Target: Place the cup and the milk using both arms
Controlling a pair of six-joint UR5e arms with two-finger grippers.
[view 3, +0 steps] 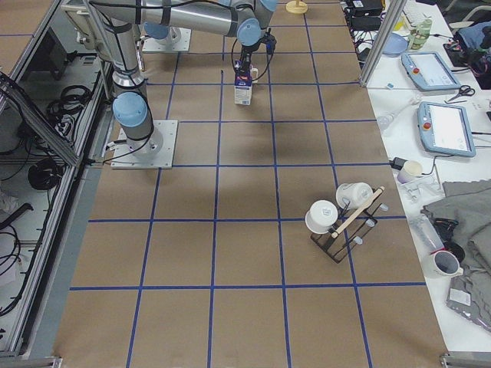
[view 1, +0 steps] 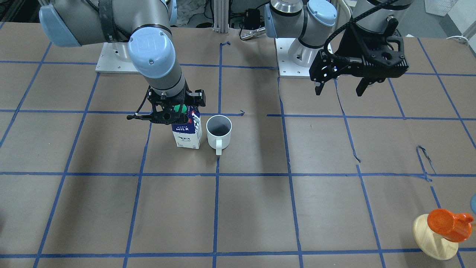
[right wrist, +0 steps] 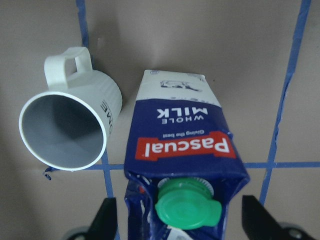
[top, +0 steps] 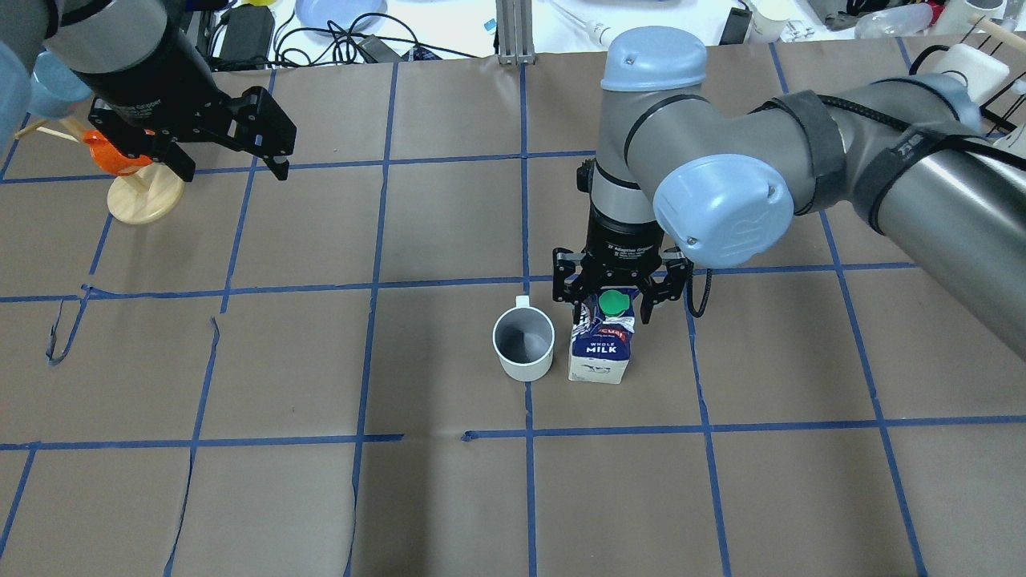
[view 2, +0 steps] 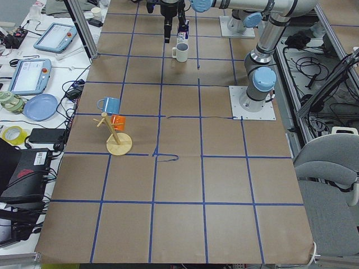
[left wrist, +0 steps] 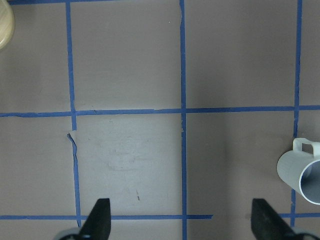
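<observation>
One white mug (view 1: 219, 130) and one Pascual milk carton (view 1: 187, 133) sit at mid-frame. There are two arms, right arm (view 1: 156, 56) and left arm (view 1: 297, 18), with two grippers: right gripper (top: 613, 311), left gripper (view 1: 339, 91). One wooden stand (view 2: 119, 147) carries two cups: one orange cup (view 2: 117, 120), one blue cup (view 2: 108, 105).

cup (left wrist: 300, 172) cropped, milk (view 1: 187, 136) top behind right tool (view 1: 174, 115)
</observation>
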